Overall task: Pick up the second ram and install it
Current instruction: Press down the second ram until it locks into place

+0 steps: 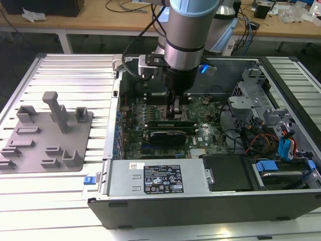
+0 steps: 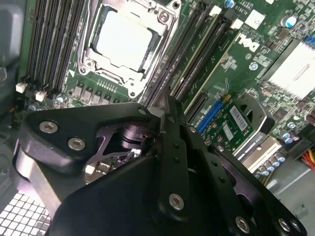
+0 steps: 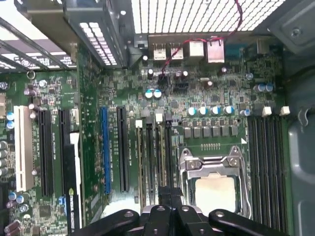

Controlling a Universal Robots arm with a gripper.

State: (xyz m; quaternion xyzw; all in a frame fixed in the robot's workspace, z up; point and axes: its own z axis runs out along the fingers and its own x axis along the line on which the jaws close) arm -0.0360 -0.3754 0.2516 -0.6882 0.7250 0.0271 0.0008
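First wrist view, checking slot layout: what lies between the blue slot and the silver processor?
A black expansion slot, then a bank of memory slots, in the first wrist view.

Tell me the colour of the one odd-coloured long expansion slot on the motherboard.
Blue. The expansion slot shows best in the first wrist view, among black slots.

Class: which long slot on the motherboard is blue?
The blue slot in the first wrist view: black slots flank it, and a white slot lies farther off.
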